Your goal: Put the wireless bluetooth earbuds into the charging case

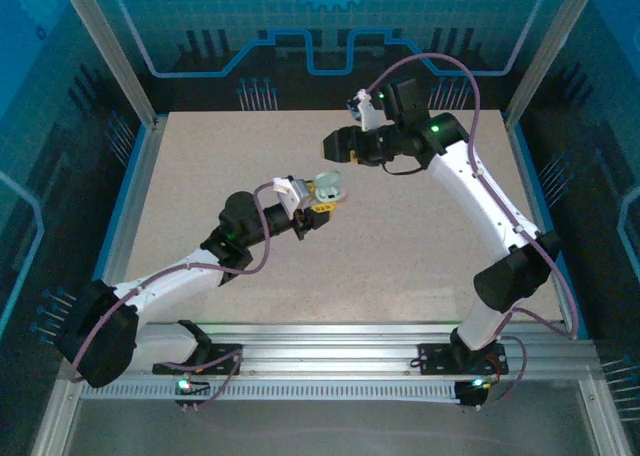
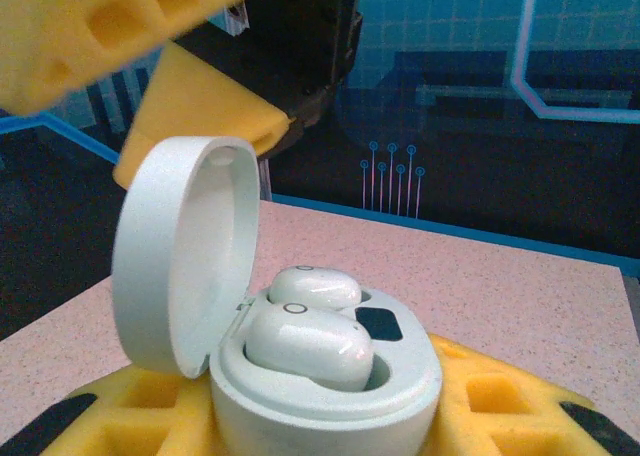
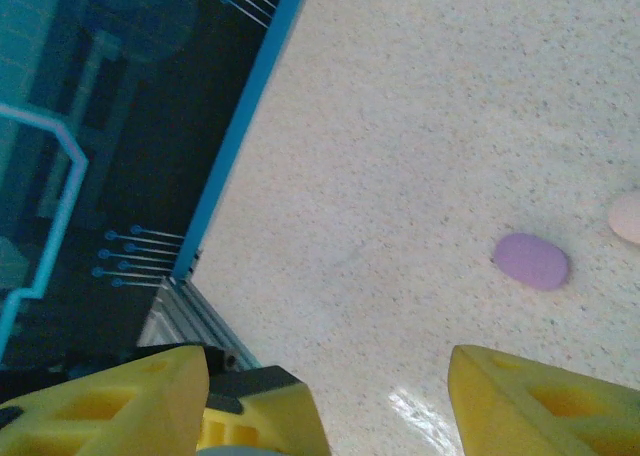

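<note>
though speckled, beige table [image 1: 400, 266], blue walls [image 1: 200, 16]

Earbuds [image 2: 308, 344] in case [image 2: 322, 418], lid [image 2: 185, 261] standing left

A speckled beige bench [image 1: 400, 266] sits inside blue translucent walls [image 1: 320, 26] printed with circuit lines, framed by aluminium posts [image 1: 105, 46].

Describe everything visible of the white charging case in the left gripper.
The charging case is glossy white plastic, rounded, held between the yellow foam fingers of the left gripper. Its hinged lid stands open at the left. Two white earbuds sit in its wells, beside a dark patch.
</note>
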